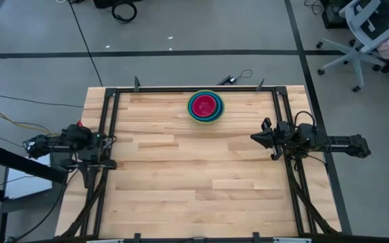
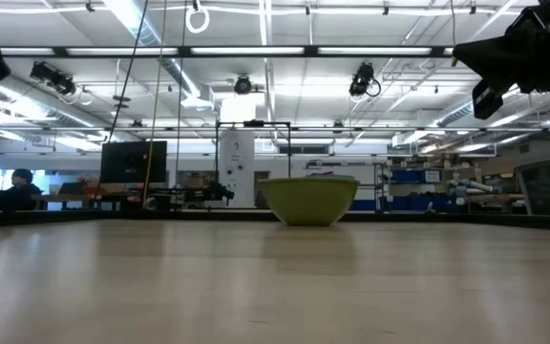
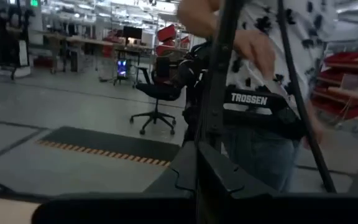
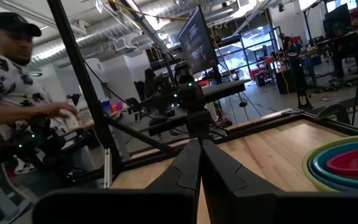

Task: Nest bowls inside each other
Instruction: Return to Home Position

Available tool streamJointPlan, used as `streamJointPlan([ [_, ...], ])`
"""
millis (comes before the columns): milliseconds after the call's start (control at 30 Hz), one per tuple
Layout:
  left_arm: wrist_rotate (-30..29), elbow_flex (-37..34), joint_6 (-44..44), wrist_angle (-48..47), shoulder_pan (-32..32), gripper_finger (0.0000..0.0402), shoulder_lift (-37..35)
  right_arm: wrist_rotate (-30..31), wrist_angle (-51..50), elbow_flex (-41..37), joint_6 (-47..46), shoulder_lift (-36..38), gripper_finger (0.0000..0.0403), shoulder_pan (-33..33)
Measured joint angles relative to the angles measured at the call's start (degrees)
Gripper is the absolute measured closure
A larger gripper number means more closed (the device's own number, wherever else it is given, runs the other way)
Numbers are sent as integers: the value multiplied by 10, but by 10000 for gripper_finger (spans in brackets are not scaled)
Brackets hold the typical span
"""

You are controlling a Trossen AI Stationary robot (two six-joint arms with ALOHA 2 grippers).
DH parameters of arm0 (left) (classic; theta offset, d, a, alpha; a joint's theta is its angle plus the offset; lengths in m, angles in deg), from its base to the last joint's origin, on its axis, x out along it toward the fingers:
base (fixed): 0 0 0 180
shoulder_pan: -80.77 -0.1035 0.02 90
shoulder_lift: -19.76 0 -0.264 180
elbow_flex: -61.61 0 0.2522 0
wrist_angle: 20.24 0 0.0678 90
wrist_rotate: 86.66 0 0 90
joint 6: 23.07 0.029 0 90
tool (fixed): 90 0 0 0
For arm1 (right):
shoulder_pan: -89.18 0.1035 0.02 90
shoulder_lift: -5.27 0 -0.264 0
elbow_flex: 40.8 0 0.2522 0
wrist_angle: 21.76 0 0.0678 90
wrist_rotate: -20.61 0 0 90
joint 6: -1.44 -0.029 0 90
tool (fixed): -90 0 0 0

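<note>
The bowls (image 1: 206,106) stand nested in one stack at the middle of the table's far edge. The magenta one sits innermost, with teal and blue rims around it, and the olive-green bowl (image 2: 308,201) is outermost, its base on the wood. The stack also shows in the right wrist view (image 4: 347,163). My right gripper (image 1: 254,137) hovers shut and holding nothing by the table's right edge, pointing level toward the left. My left arm (image 1: 80,143) is folded at the table's left edge. Its gripper (image 3: 197,177) is shut, holds nothing and faces away from the bowls toward the room.
A black metal frame (image 1: 194,89) runs around the tabletop. A person in a patterned shirt (image 3: 272,37) stands close by the left arm, hands on a black arm marked TROSSEN (image 3: 248,99). An office chair (image 1: 367,30) stands beyond the far right corner.
</note>
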State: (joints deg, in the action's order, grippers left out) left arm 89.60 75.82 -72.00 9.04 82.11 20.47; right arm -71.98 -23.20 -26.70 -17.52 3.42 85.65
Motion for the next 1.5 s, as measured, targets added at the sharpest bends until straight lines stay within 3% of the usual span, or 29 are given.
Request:
streamJointPlan([
  [300, 0, 0, 0, -17, 0, 386, 0, 0, 0, 0, 0, 0, 383, 0],
  [433, -4, 0, 86, -48, -2, 386, 0, 0, 0, 0, 0, 0, 381, 0],
  [567, -114, 0, 190, -160, -14, 386, 0, 0, 0, 0, 0, 0, 381, 0],
  [700, -294, 0, 253, -299, -41, 386, 1, 0, 0, 0, 0, 0, 380, 0],
  [867, -410, 0, 397, -378, -73, 386, 0, 0, 0, 0, 0, 0, 380, 0],
  [1200, -716, 0, 378, -401, -175, 386, 0, 0, 0, 0, 0, 0, 380, 0],
  [1300, -747, 0, 420, -405, -207, 386, 0, 0, 0, 0, 0, 0, 380, 0],
  [1400, -711, 0, 503, -401, -215, 386, 0, 0, 0, 0, 0, 0, 380, 0],
  [1500, -702, 0, 530, -400, -213, 386, 0, 0, 0, 0, 0, 0, 380, 0],
])
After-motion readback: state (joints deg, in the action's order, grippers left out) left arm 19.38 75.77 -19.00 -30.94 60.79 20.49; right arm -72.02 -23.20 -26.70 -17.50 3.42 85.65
